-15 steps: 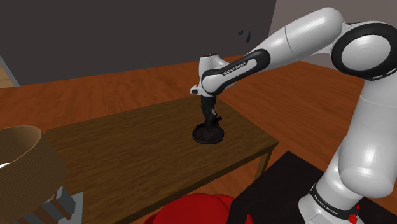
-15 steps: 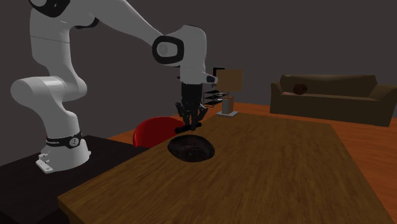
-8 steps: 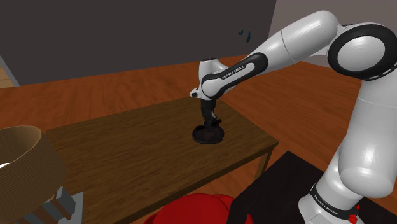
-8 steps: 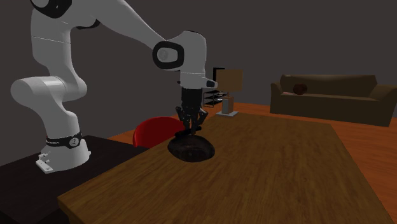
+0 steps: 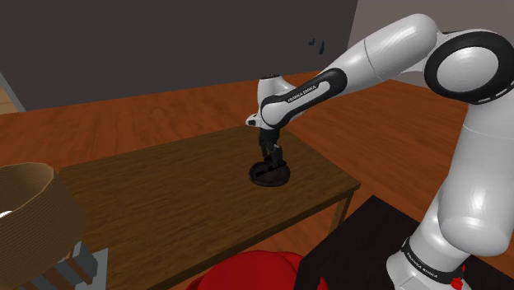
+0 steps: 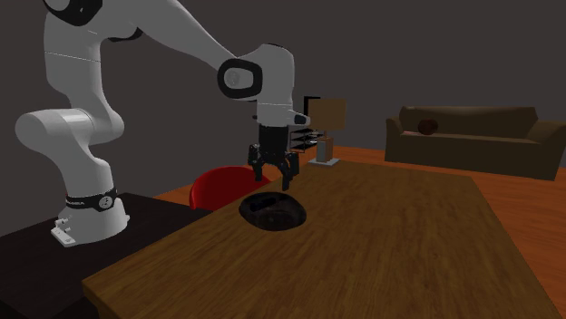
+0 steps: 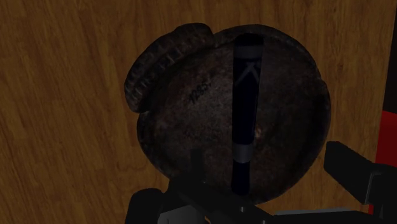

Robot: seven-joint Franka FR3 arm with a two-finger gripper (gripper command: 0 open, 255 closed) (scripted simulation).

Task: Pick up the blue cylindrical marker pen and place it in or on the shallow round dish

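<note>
A dark, almost black marker pen (image 7: 245, 108) with a grey band lies flat inside the shallow round dish (image 7: 178, 127), which is dark brown and rough. The dish (image 6: 288, 216) sits on the wooden table (image 6: 381, 254) near the edge closest to the stand. My gripper (image 6: 274, 178) hangs just above the dish, open, with its fingers spread on either side of the pen and touching nothing. In the shoulder view the gripper (image 5: 270, 160) stands upright over the dish (image 5: 278, 179). In the wrist view the gripper (image 7: 251, 188) is over the pen's near end.
A red chair (image 6: 218, 186) stands between the table and the black stand (image 5: 371, 247). A lamp with a ribbed brown shade (image 5: 29, 210) is at the shoulder view's lower left. A sofa (image 6: 472, 136) and a small shelf unit (image 6: 325, 136) stand beyond the table. The table's edge (image 5: 329, 202) runs close to the dish.
The fingers have gone from shut to open, letting go of the pen, which now lies in the dish. The hand came down toward the dish before that.
</note>
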